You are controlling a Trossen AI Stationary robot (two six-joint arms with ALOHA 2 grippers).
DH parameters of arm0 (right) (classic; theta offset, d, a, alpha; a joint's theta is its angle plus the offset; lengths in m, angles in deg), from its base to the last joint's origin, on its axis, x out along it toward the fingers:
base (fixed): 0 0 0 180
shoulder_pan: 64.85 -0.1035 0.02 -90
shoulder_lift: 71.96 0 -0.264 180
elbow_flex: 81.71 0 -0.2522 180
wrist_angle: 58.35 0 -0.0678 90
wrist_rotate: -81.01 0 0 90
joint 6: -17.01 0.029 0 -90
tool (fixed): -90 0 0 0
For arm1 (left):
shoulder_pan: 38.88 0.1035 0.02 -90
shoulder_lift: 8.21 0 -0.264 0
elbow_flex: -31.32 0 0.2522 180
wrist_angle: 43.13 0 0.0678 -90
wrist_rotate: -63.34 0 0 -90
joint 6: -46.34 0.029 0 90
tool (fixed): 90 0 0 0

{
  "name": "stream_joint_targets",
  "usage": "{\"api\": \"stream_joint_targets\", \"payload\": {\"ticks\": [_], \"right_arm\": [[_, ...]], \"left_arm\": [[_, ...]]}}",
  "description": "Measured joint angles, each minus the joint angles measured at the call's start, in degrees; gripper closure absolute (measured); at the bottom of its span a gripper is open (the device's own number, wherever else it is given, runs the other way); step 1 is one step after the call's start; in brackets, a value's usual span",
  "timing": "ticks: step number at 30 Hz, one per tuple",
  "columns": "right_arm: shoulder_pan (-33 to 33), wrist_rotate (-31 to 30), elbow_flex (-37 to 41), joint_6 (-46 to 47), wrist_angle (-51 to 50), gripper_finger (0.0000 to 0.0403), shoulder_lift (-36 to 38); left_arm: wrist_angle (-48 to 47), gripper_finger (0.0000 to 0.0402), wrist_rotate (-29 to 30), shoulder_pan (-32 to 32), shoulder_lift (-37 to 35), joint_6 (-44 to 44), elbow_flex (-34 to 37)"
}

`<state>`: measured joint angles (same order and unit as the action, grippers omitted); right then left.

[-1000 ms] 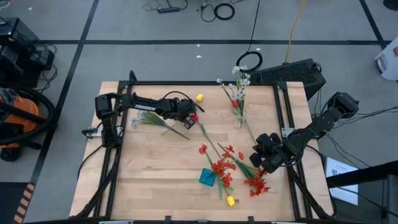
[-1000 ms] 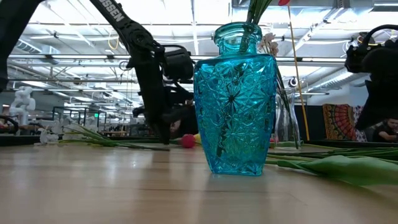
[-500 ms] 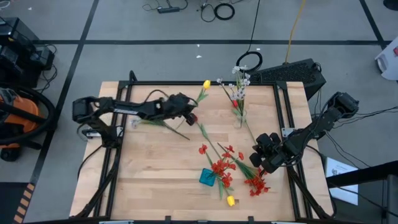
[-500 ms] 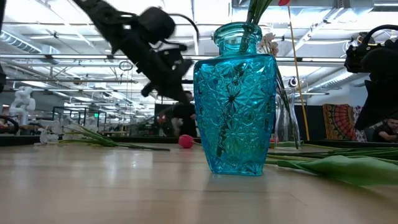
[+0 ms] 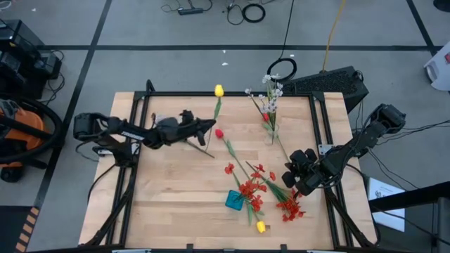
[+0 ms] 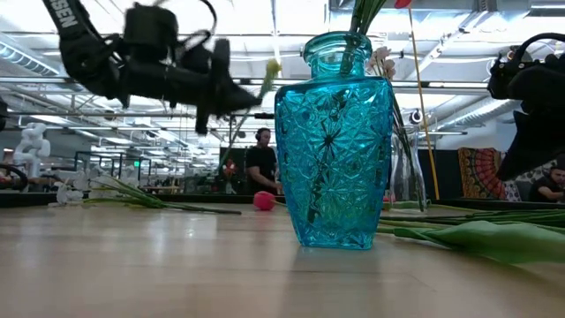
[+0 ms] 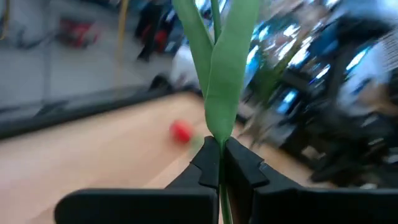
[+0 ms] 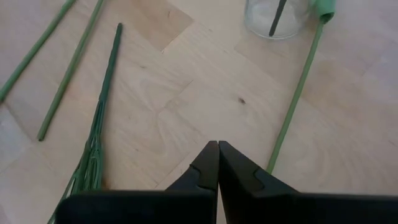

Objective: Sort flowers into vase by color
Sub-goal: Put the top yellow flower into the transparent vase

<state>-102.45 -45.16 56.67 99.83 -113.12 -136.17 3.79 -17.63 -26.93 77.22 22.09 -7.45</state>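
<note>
My left gripper [image 5: 210, 125] hangs above the table's far left part, shut on a yellow tulip [image 5: 219, 90] whose bud points toward the far edge; the low view shows the gripper [image 6: 250, 99] level with the bud [image 6: 274, 67] above it. A red tulip [image 5: 219, 132] lies flat on the wood beside it. The blue vase [image 5: 234, 200] stands near the front with red flowers in it. A clear glass vase [image 5: 271, 132] holds whitish sprigs. My right gripper [image 5: 296, 184] hovers shut at the right, over the bare wood [image 8: 205, 93]. My left gripper pinches the yellow tulip's green stem at the base of its leaves [image 7: 216, 138] between its two fingers. The fingers lie level, coming from the table's left, across the stem. The tulip is lifted clear of the table and slants up toward the far edge.
Red blossom sprays [image 5: 290, 207] and a second yellow tulip [image 5: 261, 226] lie near the front right. A leafy green sprig [image 5: 176, 137] lies below the left arm. Loose stems [image 8: 68, 68] lie by the right gripper. A person [image 6: 262, 159] stands beyond the table.
My left gripper has risen off the table with the yellow tulip and tipped from pointing down to level. The tulip is lifted clear, its bud swung toward the far edge. The red tulip stays on the wood.
</note>
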Motion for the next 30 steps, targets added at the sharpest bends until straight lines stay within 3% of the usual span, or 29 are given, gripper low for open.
{"api": "stream_joint_targets", "payload": {"ticks": [6,10,19,26,30], "right_arm": [[0.0,-0.5,0.0,-0.2,0.0,0.0403,0.0],[0.0,-2.4,0.0,-0.5,0.2,0.0403,0.0],[0.0,-2.9,0.0,-1.5,0.8,0.0403,0.0],[0.0,-2.8,0.0,-2.1,0.8,0.0403,0.0],[0.0,-2.8,0.0,-2.8,1.0,0.0403,0.0]], "left_arm": [[17.2,0.0391,0.0,-3.9,1.9,7.6,-1.2],[17.5,0.0391,0.0,-4.7,4.1,13.4,-6.6],[16.3,0.0391,-9.0,-4.8,18.5,27.6,-29.5],[16.5,0.0391,-15.4,-4.5,29.7,28.1,-46.1],[16.3,0.0391,-16.2,-3.7,35.1,28.0,-53.3]]}}
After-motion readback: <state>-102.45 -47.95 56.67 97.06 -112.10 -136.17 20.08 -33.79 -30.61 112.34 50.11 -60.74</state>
